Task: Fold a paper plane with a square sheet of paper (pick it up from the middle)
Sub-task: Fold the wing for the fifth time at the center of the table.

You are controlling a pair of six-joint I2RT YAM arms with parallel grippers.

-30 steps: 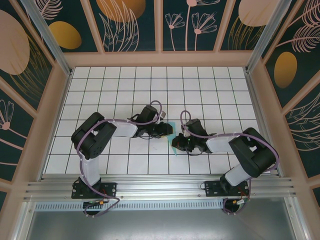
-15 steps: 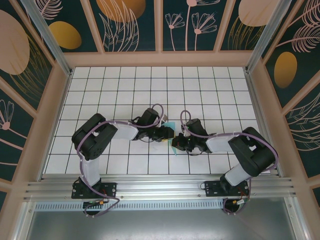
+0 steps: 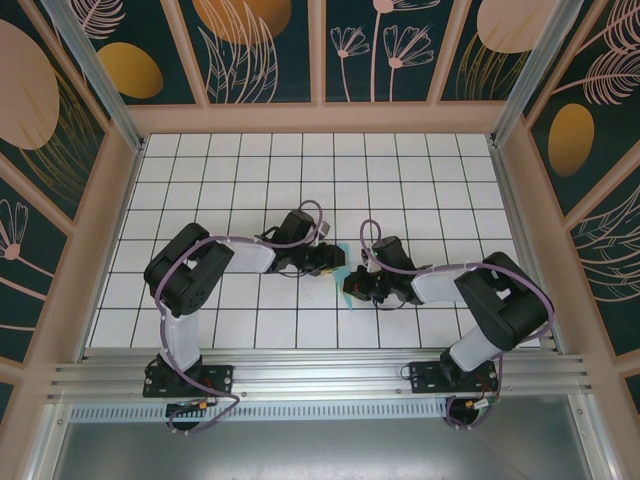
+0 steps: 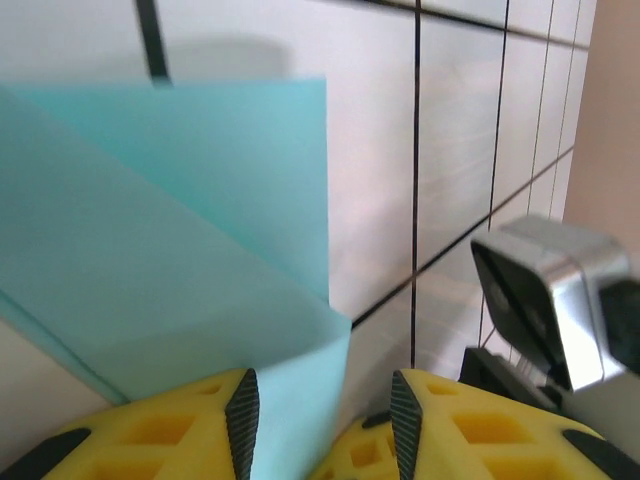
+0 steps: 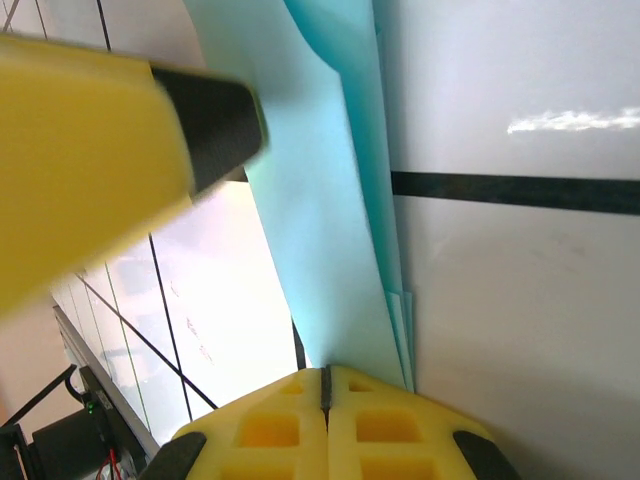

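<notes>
The light cyan sheet of paper [image 4: 180,220] lies folded in layers on the white grid table, between the two grippers near the table's middle [image 3: 343,250]. My left gripper [image 4: 322,400] is open; a folded flap's edge reaches into the gap beside its left finger, not pinched. In the top view it [image 3: 335,262] points right at the paper. My right gripper [image 5: 323,372] is shut, its closed tips touching the near end of the paper [image 5: 320,200], whose stacked layers show at the right edge. In the top view it [image 3: 351,285] points left.
The left gripper's yellow finger [image 5: 90,150] hangs close over the paper in the right wrist view. A grey part of the right arm [image 4: 560,290] stands just right of the left fingers. Wooden walls [image 3: 520,180] ring the table.
The left gripper's jaws have spread a little and it has shifted slightly along the paper. The right gripper has stayed in place, closed.
</notes>
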